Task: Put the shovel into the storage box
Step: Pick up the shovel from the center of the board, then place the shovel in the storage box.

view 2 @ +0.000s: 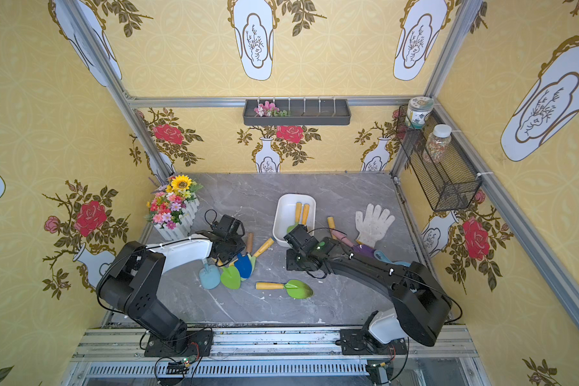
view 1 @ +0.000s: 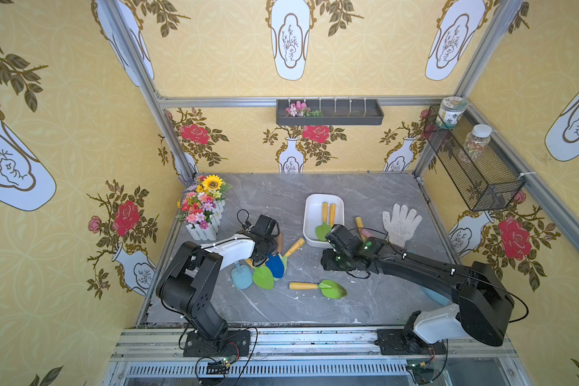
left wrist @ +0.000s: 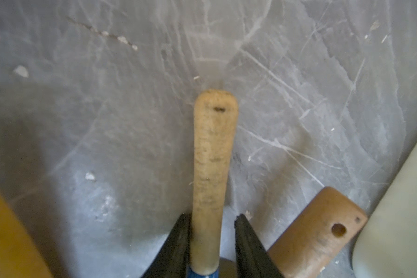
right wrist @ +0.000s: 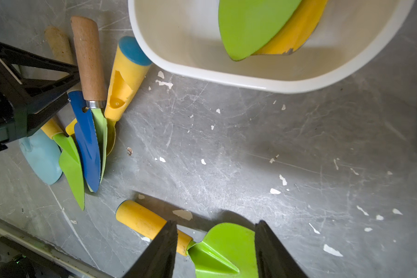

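Your left end effector [left wrist: 212,217] straddles the pale wooden handle of the blue shovel [view 1: 275,265], which lies in the pile just off the storage box's [view 1: 305,217] left long side, near its front corner. One finger touches the handle and a sliver of gap shows at the other, so it is not quite clamped. The shovel's long axis runs roughly parallel to the box's long side, blade away from the box's far end. Expect a short carry across with little turning. Your right end effector [right wrist: 216,223], fingers apart and empty, hangs over a green shovel [view 1: 328,288] lying on the surface in front of the box, so the left arm is nearer.
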You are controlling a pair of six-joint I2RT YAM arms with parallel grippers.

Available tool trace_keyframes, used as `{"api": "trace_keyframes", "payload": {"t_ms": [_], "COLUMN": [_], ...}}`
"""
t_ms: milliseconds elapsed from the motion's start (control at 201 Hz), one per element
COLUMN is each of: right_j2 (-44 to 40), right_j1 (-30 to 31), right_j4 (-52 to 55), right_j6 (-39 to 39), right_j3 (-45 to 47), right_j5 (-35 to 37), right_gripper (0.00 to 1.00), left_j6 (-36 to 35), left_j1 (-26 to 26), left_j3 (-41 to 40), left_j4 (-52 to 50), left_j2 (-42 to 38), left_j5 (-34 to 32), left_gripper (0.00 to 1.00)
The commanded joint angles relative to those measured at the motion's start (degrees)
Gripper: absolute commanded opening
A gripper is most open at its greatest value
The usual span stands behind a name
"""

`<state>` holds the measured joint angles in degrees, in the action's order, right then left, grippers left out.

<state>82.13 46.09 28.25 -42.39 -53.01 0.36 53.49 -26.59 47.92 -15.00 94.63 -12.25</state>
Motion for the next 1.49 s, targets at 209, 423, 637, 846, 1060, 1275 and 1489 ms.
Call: {"api": "trace_keyframes", "payload": {"t_ms": [209,423,637,846,1060,1275,1489], "right_j2": [-0.54,-0.87,-0.92,-1.72,-2.73,-5.49,-9.37], "right_j1": [0.05,-0.03,-0.09,-0.42,-1.41,-3.7,-5.91], "right_j4": [-0.74,-0.52,0.57,1.27,2.47,3.47,4.05], "right_j6": [-0.48,-0.52,0.02,0.2,0.43,0.02,-0.65], "right_j3": [0.06,-0.14,-1.39,-2.14,-3.24,-1.81,0.96], "right_j5": [1.39,1.52,2.09,2.48,3.13,2.99,2.66], "right_gripper": [0.56,0.56,0.56,0.56,0.56,0.56,0.56], "left_j6": [-1.37,-1.7,-3.34,-5.38,-8.15,-10.98,-15.26], "left_j1": [0.05,0.05,0.05,0.05,0.05,-0.77,-3.21], "left_j3": [0.33,0.67,2.14,3.44,7.08,14.23,24.95], "left_j4": [-1.08,-1.73,-4.1,-6.39,-6.61,-6.53,-6.62], "left_j2": [1.34,0.37,-2.49,-7.03,-9.21,-6.05,1.87], "left_j5": [0.9,0.83,0.28,-0.3,2.64,5.7,8.38], "left_gripper": [0.21,0.17,0.13,0.13,0.13,0.13,0.14]}}
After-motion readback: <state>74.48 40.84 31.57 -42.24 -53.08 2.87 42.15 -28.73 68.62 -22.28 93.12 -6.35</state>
